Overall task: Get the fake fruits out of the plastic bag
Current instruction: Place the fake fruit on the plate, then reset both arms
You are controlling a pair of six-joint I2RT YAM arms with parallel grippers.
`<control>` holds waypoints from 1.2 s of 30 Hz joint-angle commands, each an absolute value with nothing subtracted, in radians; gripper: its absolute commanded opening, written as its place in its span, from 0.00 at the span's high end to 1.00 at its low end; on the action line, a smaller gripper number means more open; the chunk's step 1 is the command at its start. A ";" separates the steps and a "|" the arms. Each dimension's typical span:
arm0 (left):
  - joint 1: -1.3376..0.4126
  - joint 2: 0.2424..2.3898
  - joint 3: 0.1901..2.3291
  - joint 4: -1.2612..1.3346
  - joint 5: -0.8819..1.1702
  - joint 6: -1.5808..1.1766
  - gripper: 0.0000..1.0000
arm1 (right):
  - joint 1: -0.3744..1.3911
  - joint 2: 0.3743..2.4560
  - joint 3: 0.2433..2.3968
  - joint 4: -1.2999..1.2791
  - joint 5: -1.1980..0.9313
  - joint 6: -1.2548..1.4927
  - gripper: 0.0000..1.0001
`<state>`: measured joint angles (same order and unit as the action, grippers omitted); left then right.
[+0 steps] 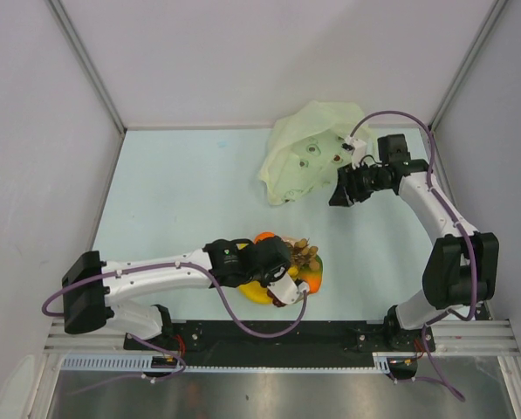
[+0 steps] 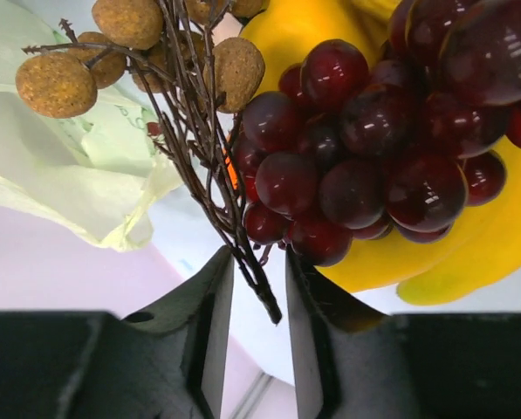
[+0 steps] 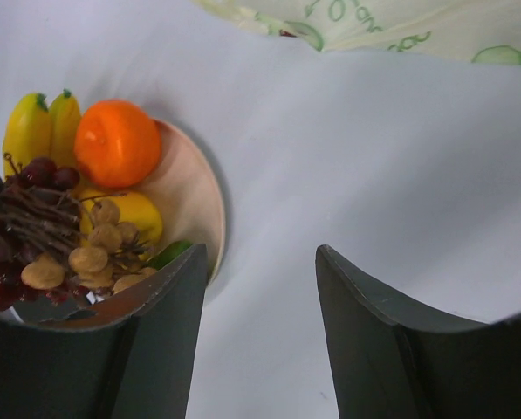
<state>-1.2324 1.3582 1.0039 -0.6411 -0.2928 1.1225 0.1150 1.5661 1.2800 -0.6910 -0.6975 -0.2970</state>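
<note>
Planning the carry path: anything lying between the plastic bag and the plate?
Nothing. Only bare table separates the plastic bag from the plate; both the top view and the right wrist view show it.

Quick headcount from where I'm standing: two bananas (image 3: 26,131), one orange (image 3: 116,142), one lumpy yellow fruit (image 3: 138,212), one bunch of dark grapes (image 2: 373,148), and one twiggy cluster of brown balls (image 3: 94,257) (too tangled to count each ball). One green bit (image 3: 168,253), can't tell what. One plate (image 3: 190,192), one plastic bag (image 1: 308,148).
</note>
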 commanded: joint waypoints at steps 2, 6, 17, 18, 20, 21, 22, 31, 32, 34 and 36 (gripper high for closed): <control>-1.238 1.321 1.042 -0.680 -0.224 1.040 0.62 | 0.138 1.503 1.258 -0.723 -0.753 -0.356 0.42; -1.236 1.318 1.046 -0.672 -0.235 1.045 0.53 | 0.140 1.516 1.255 -0.701 -0.753 -0.331 0.42; -1.154 1.301 1.112 -0.681 -0.215 1.031 0.42 | 0.164 1.523 1.255 -0.693 -0.739 -0.325 0.41; -1.141 1.293 1.129 -0.725 -0.195 1.026 0.03 | 0.163 1.522 1.256 -0.696 -0.736 -0.328 0.41; -1.128 1.266 1.146 -0.787 -0.134 1.008 0.00 | 0.163 1.517 1.256 -0.704 -0.732 -0.336 0.41; -1.108 1.252 1.152 -0.832 -0.114 1.003 0.00 | 0.163 1.511 1.256 -0.707 -0.730 -0.340 0.41; -1.098 1.232 1.147 -0.842 -0.076 1.005 0.00 | 0.164 1.506 1.256 -0.715 -0.727 -0.345 0.41; -0.841 0.851 0.890 -0.322 -0.245 0.750 0.00 | 0.120 1.392 1.256 -0.674 -0.490 -0.272 0.00; -0.800 0.848 0.891 -0.315 -0.258 0.689 0.00 | 0.120 1.382 1.256 -0.655 -0.454 -0.241 0.00; -0.681 0.874 0.936 -0.340 -0.249 0.479 0.00 | 0.114 1.359 1.255 -0.618 -0.369 -0.159 0.00; -0.556 0.874 0.951 -0.348 -0.201 0.335 0.00 | 0.121 1.327 1.241 -0.598 -0.274 -0.089 0.00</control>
<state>-0.7277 0.8452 0.9207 -0.4629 -0.2066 0.7227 0.1234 1.4044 1.2472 -0.6910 -0.4976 -0.2550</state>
